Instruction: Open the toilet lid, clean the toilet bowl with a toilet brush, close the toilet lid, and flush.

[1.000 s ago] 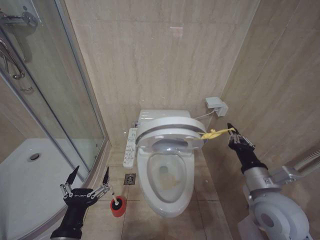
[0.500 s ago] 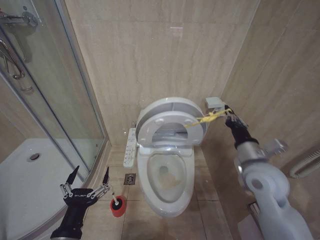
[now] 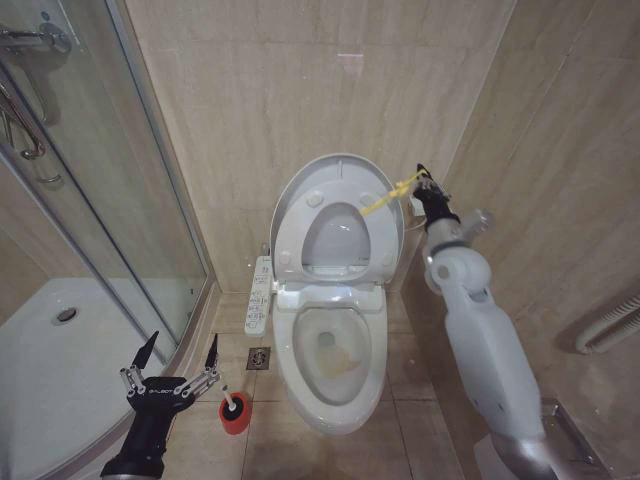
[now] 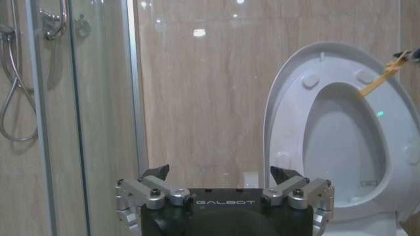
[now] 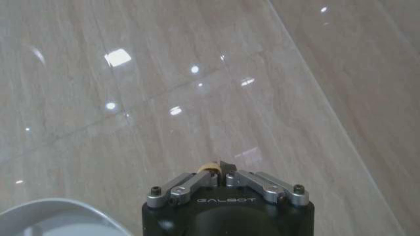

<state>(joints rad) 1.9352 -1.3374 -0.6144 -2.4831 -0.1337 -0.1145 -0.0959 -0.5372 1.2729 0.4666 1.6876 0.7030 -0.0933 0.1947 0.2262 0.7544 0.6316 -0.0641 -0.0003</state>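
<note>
One step is in hand: right gripper, jaws clenched on the yellow tag, holds the toilet lid upright. Left gripper, jaws released, hovers beside the toilet brush; release, then brush pickup, likely follows.

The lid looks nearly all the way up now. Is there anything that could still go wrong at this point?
Possibly. The right gripper holds the toilet lid only by its thin yellow tag; if the tag slips or tears, the lid might drop onto the toilet bowl. That gripper is also close to the tiled wall, so pulling further could bump it. The left gripper waits open beside the toilet brush in its red holder, which a careless reach might tip.
</note>
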